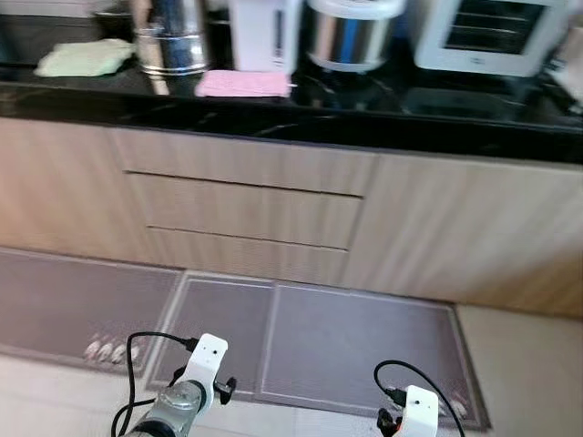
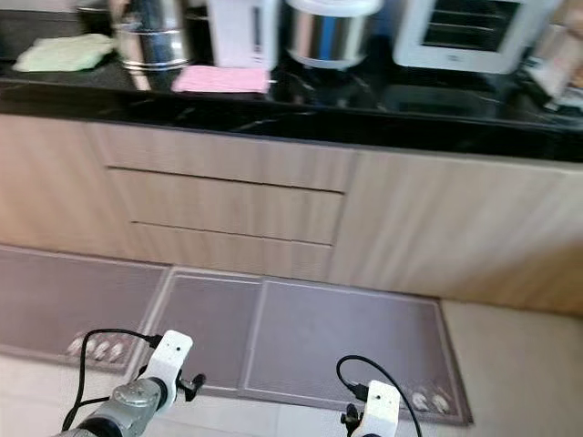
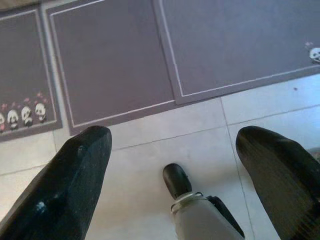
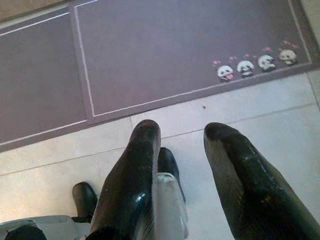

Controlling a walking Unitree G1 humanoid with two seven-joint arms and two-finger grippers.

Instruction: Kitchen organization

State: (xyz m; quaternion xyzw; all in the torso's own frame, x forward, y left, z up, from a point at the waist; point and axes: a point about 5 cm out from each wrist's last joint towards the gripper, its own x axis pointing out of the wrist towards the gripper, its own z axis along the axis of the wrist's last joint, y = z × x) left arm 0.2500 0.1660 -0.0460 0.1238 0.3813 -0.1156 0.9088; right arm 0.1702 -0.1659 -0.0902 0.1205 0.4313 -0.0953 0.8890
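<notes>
i look down at a black counter (image 1: 301, 114) that runs from nine o'clock to three o'clock across the top of my head view, its long side going left to right. on it, at about eleven o'clock, a pink cloth (image 1: 244, 84) lies flat with its long side along the counter edge, and a green cloth (image 1: 85, 58) lies bunched at ten o'clock. between and behind them stands a shiny metal pot (image 1: 170, 41), then a white jug (image 1: 262, 35) at twelve o'clock, a round silver cooker (image 1: 350, 35) just beside it, and a white toaster oven (image 1: 496, 35) at one o'clock. under the counter are pale wood drawers (image 1: 244, 214), their long lines going left to right. on the floor lie grey mats (image 1: 355, 341) with little pandas (image 4: 255, 64) at the corners, on pale tiles (image 3: 165, 145). my left gripper (image 3: 172, 142) hangs low at seven o'clock over the tiles, its two black fingers (image 3: 75, 180) spread wide and holding nothing. my right gripper (image 4: 182, 135) hangs low at five o'clock over the tiles, near the mat edge, its fingers (image 4: 235, 175) a small way apart and holding nothing.
</notes>
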